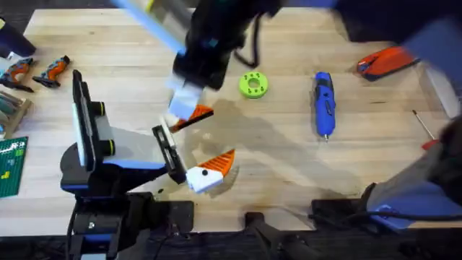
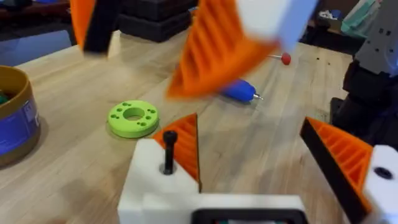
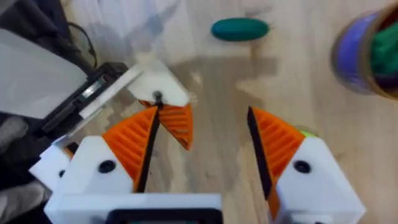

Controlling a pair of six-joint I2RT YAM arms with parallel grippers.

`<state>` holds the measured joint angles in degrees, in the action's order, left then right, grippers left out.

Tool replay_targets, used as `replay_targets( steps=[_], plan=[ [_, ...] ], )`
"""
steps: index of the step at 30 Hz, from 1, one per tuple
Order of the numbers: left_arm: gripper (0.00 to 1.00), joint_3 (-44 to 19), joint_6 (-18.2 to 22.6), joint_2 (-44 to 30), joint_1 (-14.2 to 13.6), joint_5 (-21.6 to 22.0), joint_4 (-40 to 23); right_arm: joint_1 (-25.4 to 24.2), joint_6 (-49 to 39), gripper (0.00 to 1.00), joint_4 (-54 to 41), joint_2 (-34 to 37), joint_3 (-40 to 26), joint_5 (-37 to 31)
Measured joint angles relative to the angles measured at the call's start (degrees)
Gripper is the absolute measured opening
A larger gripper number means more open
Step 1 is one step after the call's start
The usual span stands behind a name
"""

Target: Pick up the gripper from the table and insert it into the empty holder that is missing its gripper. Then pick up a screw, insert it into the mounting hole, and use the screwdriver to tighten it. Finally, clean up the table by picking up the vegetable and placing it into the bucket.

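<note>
- Two claws are near each other: you see your right gripper [image 3: 202,115] with its orange pads [image 3: 134,146] well apart and nothing between them, hanging just above the holder [image 3: 158,93] without touching it.
- Your left gripper [image 2: 249,134] also has its fingers spread wide, and it clamps nothing.
- The holder is the white finger base of this left gripper, and the gripper [image 2: 185,146], the orange tip, sits already in it.
- One black screw [image 2: 169,149] stands upright in the holder, with its head raised above the white surface.
- The screwdriver [image 1: 323,103] lies flat on the table [image 1: 289,166], well apart from the holder, with the lime-green disc [image 1: 253,84] between them.
- The vegetable [image 3: 239,29] lies on the table beyond the holder, apart from it.
- The bucket [image 3: 367,56] stands farther from the holder than the vegetable does, and something green is inside it.
</note>
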<state>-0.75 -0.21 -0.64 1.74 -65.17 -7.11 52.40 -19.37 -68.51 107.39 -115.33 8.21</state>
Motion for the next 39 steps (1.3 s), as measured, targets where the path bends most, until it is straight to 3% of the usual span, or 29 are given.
replay_targets(
  steps=[9, 12, 18, 24, 32, 39],
  plan=[
    [0.985, 0.0, 0.0, 0.0, 0.0, 0.0, 0.0, -5.2, 2.9, 0.836, 2.8, -10.1, 1.6, 0.0],
    [0.985, 0.0, 0.1, 0.0, 0.0, 0.0, 0.0, -6.5, 4.0, 0.835, 7.9, -13.6, 8.1, 0.0],
    [0.985, 0.0, 0.1, 0.0, 0.0, 0.0, 0.0, -9.9, 9.1, 0.838, 18.9, -24.1, 27.2, 0.1],
    [0.985, 0.0, 0.2, 0.0, 0.0, 0.0, 0.0, -15.9, 14.5, 0.838, 20.2, -33.5, 36.9, 0.2],
    [0.985, 0.0, 0.2, 0.0, 0.0, 0.0, 0.0, -21.4, 19.0, 0.838, 17.8, -37.1, 38.3, 0.2],
    [0.985, 0.0, 0.2, 0.0, 0.0, 0.0, 0.0, -33.1, 21.6, 0.840, 11.1, -40.9, 38.5, -0.7]
  ],
)
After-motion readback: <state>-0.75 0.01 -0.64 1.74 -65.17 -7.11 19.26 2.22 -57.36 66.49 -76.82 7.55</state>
